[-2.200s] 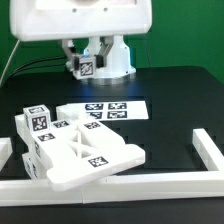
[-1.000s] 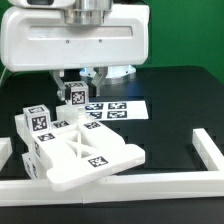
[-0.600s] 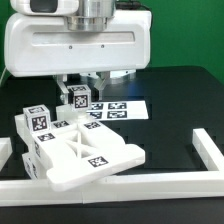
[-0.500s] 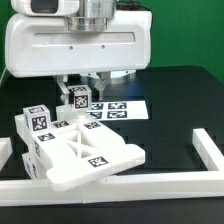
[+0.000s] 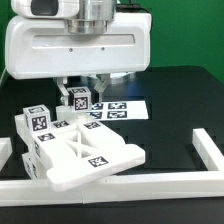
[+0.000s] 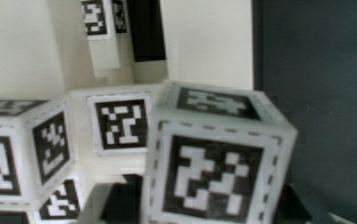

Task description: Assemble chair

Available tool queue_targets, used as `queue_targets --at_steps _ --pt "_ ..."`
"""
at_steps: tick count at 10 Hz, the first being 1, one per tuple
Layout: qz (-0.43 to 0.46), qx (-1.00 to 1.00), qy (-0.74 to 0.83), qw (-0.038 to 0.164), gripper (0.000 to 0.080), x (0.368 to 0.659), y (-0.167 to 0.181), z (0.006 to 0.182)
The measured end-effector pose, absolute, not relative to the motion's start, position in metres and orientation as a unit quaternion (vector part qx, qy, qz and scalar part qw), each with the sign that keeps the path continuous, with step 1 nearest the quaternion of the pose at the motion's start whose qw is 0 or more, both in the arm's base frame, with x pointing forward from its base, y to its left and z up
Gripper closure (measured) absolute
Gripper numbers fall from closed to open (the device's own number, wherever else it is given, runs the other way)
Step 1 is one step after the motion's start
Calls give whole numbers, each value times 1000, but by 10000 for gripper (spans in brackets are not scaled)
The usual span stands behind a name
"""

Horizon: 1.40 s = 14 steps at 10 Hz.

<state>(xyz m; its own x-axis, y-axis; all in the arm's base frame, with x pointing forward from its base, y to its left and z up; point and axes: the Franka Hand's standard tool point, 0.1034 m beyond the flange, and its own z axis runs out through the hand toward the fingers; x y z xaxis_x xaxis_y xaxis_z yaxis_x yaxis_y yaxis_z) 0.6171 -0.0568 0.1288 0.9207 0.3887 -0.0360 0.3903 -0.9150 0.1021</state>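
My gripper (image 5: 80,93) hangs under the big white robot body and is shut on a small white cube with a marker tag (image 5: 79,99). It holds the cube just above the far edge of the chair parts. The chair parts (image 5: 85,150) lie as a white blocky cluster at the exterior view's lower left: a slotted frame on top and a tagged cube (image 5: 38,120) at its left end. In the wrist view the held cube (image 6: 214,160) fills the middle, with other tagged white blocks (image 6: 114,122) close beside it. My fingertips are just visible at the bottom there.
The marker board (image 5: 120,110) lies flat just behind the chair parts. A plain white border rail (image 5: 130,185) runs along the front and turns up at the exterior view's right (image 5: 207,150). The glossy robot body (image 5: 75,45) blocks the back of the scene.
My gripper has come forward and down from the back of the table with the cube in it. In the last half second it has barely moved.
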Motion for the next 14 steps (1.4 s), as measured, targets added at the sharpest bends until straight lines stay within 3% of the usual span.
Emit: queue_targets --at_steps 12,14 --pt "-8 979 198 55 515 616 -56 123" --pt "-8 979 198 55 267 616 -56 123"
